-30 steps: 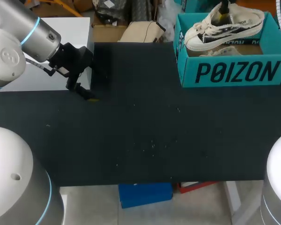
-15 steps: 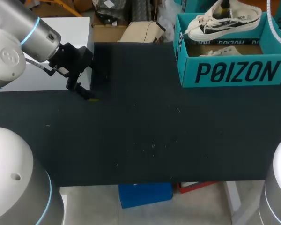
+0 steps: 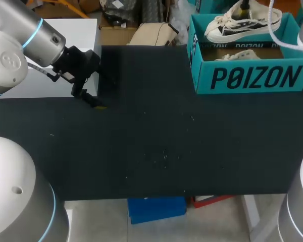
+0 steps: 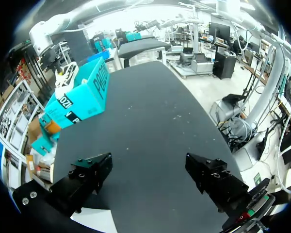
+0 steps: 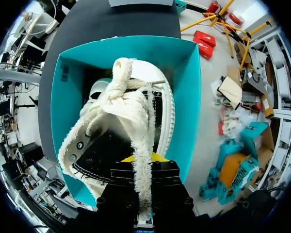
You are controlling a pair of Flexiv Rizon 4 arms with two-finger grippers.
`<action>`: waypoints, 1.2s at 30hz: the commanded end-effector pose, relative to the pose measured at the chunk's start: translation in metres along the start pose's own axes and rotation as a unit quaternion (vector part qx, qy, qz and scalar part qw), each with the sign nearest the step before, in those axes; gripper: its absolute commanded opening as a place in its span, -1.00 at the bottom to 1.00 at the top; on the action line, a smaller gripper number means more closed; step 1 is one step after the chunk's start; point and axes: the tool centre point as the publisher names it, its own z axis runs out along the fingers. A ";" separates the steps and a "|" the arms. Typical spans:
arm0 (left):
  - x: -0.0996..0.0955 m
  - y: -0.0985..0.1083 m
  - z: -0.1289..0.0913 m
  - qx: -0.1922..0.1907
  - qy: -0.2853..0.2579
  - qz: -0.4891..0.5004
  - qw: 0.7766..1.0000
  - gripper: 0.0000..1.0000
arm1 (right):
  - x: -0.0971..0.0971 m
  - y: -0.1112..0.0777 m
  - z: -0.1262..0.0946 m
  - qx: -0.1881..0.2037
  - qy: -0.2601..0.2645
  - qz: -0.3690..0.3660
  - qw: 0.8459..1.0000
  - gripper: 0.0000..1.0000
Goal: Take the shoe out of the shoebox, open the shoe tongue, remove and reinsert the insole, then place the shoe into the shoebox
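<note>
Under the right claw (image 5: 144,162), which grips it, the shoe (image 3: 242,25) has come down closer to the box (image 3: 252,78), toe ahead, lengthwise along it; left claw (image 4: 155,177) gapes open.

The black surface (image 3: 156,131) is matte and dark. Pale specks (image 3: 164,154) lie scattered near the middle of the surface, with a few more further out. 1 white box stands at the surface's far left corner.

One teal shoebox (image 3: 252,75) and one shoe (image 3: 237,27) (perhaps a second shoe (image 3: 241,54) lies inside).
</note>
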 end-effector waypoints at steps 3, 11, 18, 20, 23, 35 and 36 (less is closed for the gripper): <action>0.001 0.000 0.001 -0.001 -0.001 0.000 1.000 1.00 | -0.017 -0.004 0.029 -0.009 0.072 -0.003 0.997 -1.00; 0.001 0.000 0.001 -0.001 -0.001 0.000 1.000 1.00 | -0.017 -0.006 0.054 -0.015 0.086 -0.006 0.996 -1.00; 0.001 0.000 0.001 -0.001 -0.001 0.000 1.000 1.00 | -0.023 0.001 0.075 -0.023 0.091 -0.010 0.996 -1.00; 0.001 0.000 0.001 -0.001 -0.001 0.000 1.000 1.00 | -0.024 0.001 0.081 -0.024 0.093 -0.011 0.995 -1.00; 0.001 0.000 0.001 -0.001 -0.001 0.000 1.000 1.00 | -0.025 0.002 0.088 -0.025 0.100 -0.015 0.995 -1.00; 0.001 0.000 0.001 -0.001 -0.001 0.000 1.000 1.00 | -0.031 0.004 0.110 -0.019 0.117 -0.012 0.993 -0.08; 0.001 0.000 0.001 -0.001 -0.001 0.000 1.000 1.00 | -0.032 0.003 0.109 -0.018 0.116 -0.012 0.993 0.00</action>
